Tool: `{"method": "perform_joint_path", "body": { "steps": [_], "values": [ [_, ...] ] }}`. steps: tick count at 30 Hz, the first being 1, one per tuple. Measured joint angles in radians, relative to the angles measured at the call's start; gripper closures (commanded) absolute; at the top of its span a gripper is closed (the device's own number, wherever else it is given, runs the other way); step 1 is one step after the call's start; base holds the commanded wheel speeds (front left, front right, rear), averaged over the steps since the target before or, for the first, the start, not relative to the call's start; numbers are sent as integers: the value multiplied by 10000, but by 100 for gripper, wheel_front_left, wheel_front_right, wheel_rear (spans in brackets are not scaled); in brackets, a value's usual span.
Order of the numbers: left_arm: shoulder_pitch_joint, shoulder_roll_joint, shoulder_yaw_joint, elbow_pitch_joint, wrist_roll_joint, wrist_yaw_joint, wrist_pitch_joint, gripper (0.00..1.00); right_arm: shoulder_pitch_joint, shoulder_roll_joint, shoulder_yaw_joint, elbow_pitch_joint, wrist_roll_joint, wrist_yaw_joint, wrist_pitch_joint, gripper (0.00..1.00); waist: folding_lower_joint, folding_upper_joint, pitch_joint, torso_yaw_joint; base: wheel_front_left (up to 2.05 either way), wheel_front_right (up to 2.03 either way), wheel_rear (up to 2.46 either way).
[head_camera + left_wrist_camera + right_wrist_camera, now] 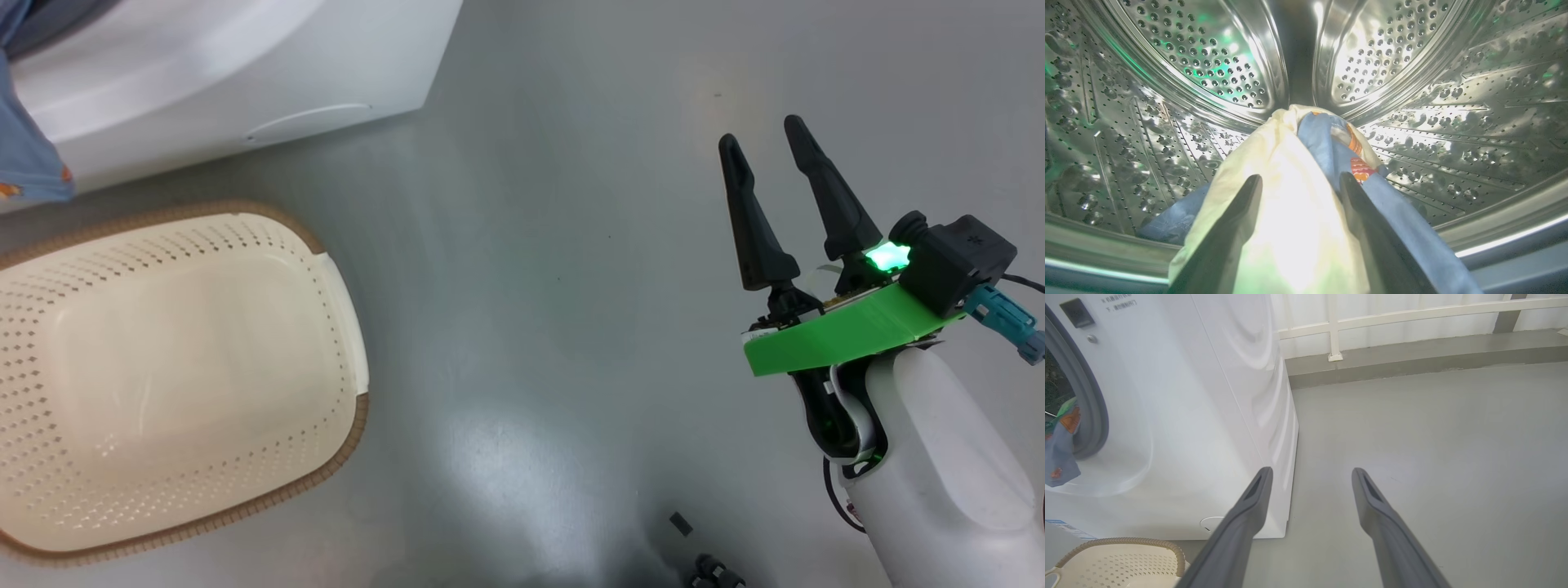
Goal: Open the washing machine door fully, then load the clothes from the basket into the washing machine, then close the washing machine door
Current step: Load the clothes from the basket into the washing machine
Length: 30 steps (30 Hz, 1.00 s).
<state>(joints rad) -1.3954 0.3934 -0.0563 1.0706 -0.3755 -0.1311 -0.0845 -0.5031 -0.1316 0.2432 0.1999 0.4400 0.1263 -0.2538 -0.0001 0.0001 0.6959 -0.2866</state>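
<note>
Holds the right gripper [760,131] low over the floor [531,286], fingers spread wide, nothing between them. Stands on smooth, glossy grey flooring with pale smears of reflected light. Has the basket [163,245] on that floor at the left, just in front of the washing machine [245,73], cream bottom bare, brown rim uppermost. Has the left gripper [1300,176] inside the steel drum [1208,53], fingers parted and released, with the clothes [1286,163] lying slack between and over them: cream fabric in the middle, blue with orange prints to the right. Leaves part of the blue cloth trailing out over the grey seal [1094,408] at the machine's mouth. Farther back, past the white side of the machine, meets a low grey kerb [1412,355] and a white railing [1333,318] in front of a pale wall [1412,332].
</note>
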Motion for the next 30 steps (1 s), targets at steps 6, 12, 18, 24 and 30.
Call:
{"method": "perform_joint_path", "body": {
  "steps": [6,12,18,24,30],
  "values": [
    [-44,-2,-136,610,-6,0,-63,0,2,0,65,92,2,0,0,0,0,0,-368,10,0,0,0],
    [274,-82,-445,704,-75,-2,-1009,0,10,-8,65,180,15,0,0,0,0,0,-805,63,0,0,0],
    [1309,-349,-863,665,-301,-2,-1517,0,107,-63,86,311,54,0,0,0,0,0,-1375,188,0,0,0],
    [2356,-663,-1206,268,-569,-2,-1674,0,384,-276,84,523,96,0,0,0,-1,0,-2087,387,0,0,0],
    [3575,-972,-1294,-656,-725,-2,-1708,0,628,-426,88,700,211,0,0,0,-1,-1,-2864,659,0,0,0]
  ]
}}
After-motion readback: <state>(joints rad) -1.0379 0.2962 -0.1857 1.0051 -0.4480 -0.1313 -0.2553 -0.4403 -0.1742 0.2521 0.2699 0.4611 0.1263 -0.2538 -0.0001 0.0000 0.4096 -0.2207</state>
